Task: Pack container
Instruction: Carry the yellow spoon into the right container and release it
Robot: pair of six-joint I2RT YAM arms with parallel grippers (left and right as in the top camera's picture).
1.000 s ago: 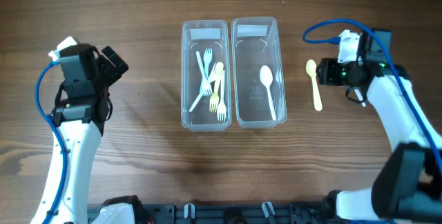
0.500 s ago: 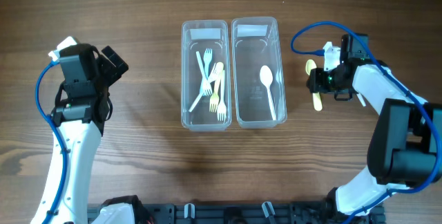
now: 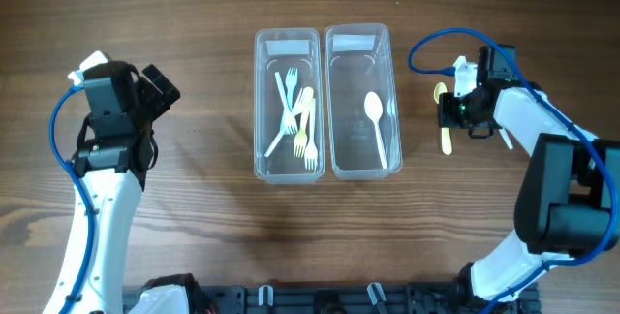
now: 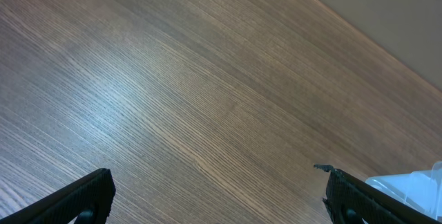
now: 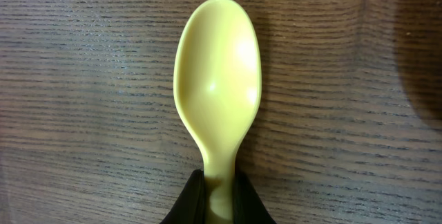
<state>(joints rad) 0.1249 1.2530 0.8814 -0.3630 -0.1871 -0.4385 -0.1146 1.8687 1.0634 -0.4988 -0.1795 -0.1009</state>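
Observation:
Two clear plastic containers stand side by side mid-table: the left container [image 3: 262, 101] holds several white and yellow forks, the right container [image 3: 334, 101] holds one white spoon [image 3: 378, 125]. To their right a yellow spoon [image 3: 446, 140] lies on the wood. My right gripper [image 3: 448, 112] is shut on the yellow spoon's [image 5: 218, 92] neck, its black fingertips [image 5: 189, 200] pinching the handle just below the bowl. My left gripper [image 3: 160, 83] hangs far left, open over bare wood, its fingers [image 4: 86, 193] wide apart.
A corner of the clear container [image 4: 414, 186] shows at the lower right of the left wrist view. The table's far edge [image 4: 373, 37] crosses the upper right of that view. A blue cable [image 3: 436, 47] loops above the right arm.
My right gripper moved left onto the yellow spoon and closed on its neck. The left arm has not moved.

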